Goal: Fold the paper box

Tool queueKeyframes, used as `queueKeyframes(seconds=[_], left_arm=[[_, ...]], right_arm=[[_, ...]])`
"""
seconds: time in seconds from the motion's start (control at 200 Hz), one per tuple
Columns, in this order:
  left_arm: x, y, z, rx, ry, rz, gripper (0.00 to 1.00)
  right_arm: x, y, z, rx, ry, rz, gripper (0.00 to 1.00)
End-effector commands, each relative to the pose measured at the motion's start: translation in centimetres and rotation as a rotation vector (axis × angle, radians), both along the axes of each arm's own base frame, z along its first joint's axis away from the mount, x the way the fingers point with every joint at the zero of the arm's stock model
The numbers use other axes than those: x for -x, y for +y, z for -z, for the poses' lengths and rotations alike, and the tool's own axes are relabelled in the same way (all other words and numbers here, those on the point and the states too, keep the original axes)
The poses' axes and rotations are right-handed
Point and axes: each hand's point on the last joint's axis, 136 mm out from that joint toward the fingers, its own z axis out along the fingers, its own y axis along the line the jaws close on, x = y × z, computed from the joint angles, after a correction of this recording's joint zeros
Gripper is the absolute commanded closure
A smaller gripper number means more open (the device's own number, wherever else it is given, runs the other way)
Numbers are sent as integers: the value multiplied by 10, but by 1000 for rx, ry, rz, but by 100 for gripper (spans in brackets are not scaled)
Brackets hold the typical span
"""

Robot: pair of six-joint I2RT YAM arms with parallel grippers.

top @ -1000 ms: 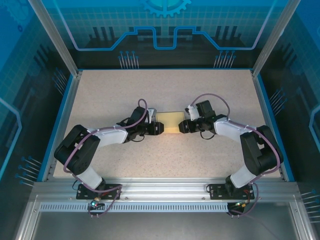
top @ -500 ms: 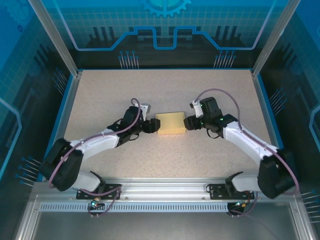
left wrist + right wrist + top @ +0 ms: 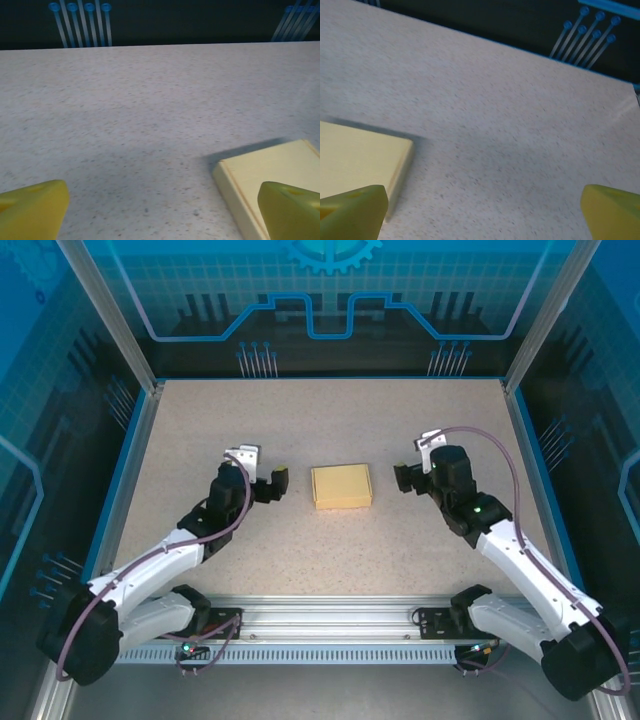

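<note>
The paper box (image 3: 341, 486) lies closed and flat at the middle of the table, a pale yellow rectangle. My left gripper (image 3: 274, 484) stands a short way to its left, open and holding nothing. My right gripper (image 3: 401, 479) stands a short way to its right, also open and holding nothing. In the left wrist view the paper box (image 3: 272, 170) sits at the lower right, partly behind one yellow fingertip (image 3: 292, 210), and the left gripper (image 3: 162, 215) spans bare table. In the right wrist view the paper box (image 3: 360, 152) lies at the lower left, beside the wide right gripper (image 3: 482, 215).
The speckled table (image 3: 330, 420) is bordered by a blue rim (image 3: 128, 475) and aluminium posts. A metal rail (image 3: 330, 615) carrying both arm bases runs along the near edge. Dark panels with blue pins (image 3: 258, 358) close off the back.
Both grippers have let go of the box, opened wide and drawn back outward, left arm to the left and right arm to the right. The box stays in place.
</note>
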Motion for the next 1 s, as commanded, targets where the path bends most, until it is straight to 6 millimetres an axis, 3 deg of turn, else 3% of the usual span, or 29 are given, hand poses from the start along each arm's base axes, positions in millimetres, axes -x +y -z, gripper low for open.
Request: queueKeyframes(seconds=[0.0,0.095,0.34,0.535,0.63,0.85,0.996], left_arm=[[-5,27,-2,-47,-65,-105,1],[-7,39,10,-57,-89,-141,1],[-12,69,11,-151,-105,-213,1],[-20,92,45,-110,-38,-224,1],[-30,100,58,-70,-54,-243,1],[-54,103,63,-94,-14,-215,1],[-59,112,64,-67,-66,-197,1]], right_arm=[[-4,-24,16,18,-8,114,0],[-5,-36,35,30,-6,166,0],[-5,-55,86,27,33,214,0],[-16,-59,110,18,37,218,0],[-26,-54,113,10,47,195,0],[-45,-44,106,17,-13,132,0],[-51,-42,101,-11,-56,101,0]])
